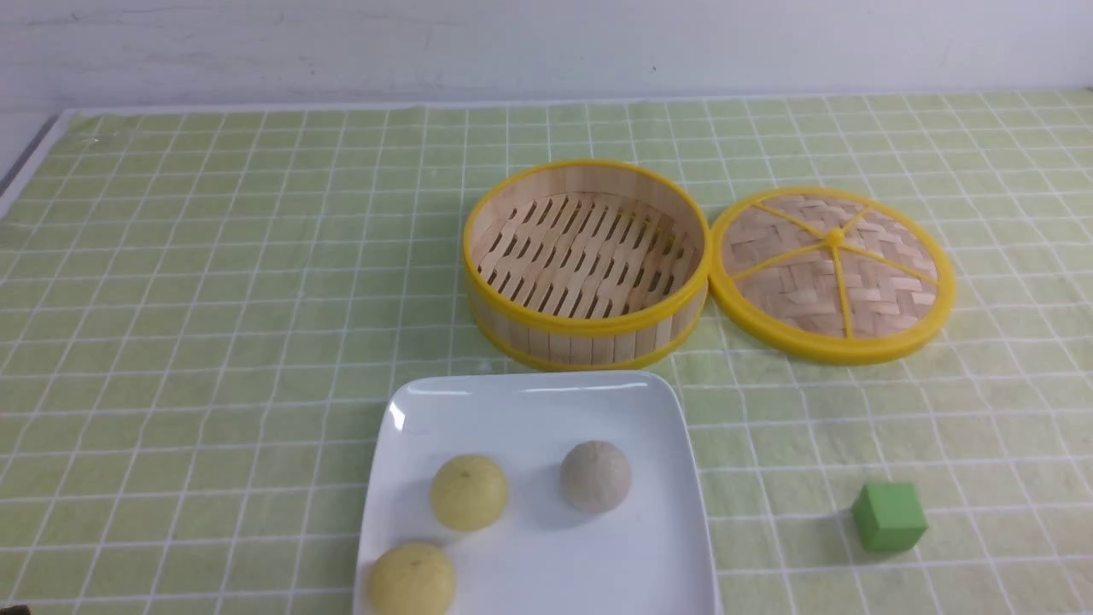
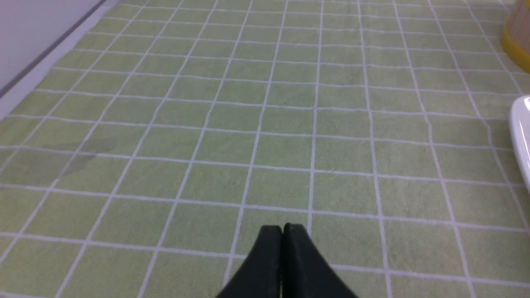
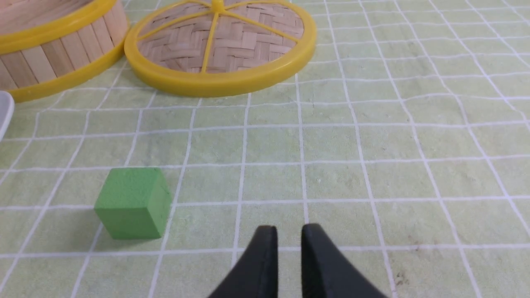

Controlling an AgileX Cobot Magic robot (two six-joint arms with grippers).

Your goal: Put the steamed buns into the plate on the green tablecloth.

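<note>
**A:** Front view first — what's there?

**B:** Three buns sit on the plate (image 1: 546, 410), which lies on the cloth (image 1: 213, 299) at the near edge: two yellow ones (image 1: 468, 491) (image 1: 412, 579) and a grey one (image 1: 596, 476), all apart from each other. Behind the plate, just clear of its far rim, stands the steamer (image 1: 587, 260), empty, with its lid (image 1: 832, 273) touching it on the right. No arm shows here. By my reading the job is done, so your step is simply to keep both arms back and low-risk.

**A:** Left wrist view?

**B:** The left gripper (image 2: 283, 227) has its fingers pressed together, holding nothing, above bare cloth. The plate's rim and a sliver of steamer show at one edge — well apart from the fingers.

**A:** Right wrist view?

**B:** The right gripper (image 3: 288, 227) has a narrow gap between its fingers, nothing in it. A green cube (image 3: 132, 203) rests near it, with the lid and steamer beyond. If you move that arm, steer round the cube — it looks light and would slide easily.
</note>
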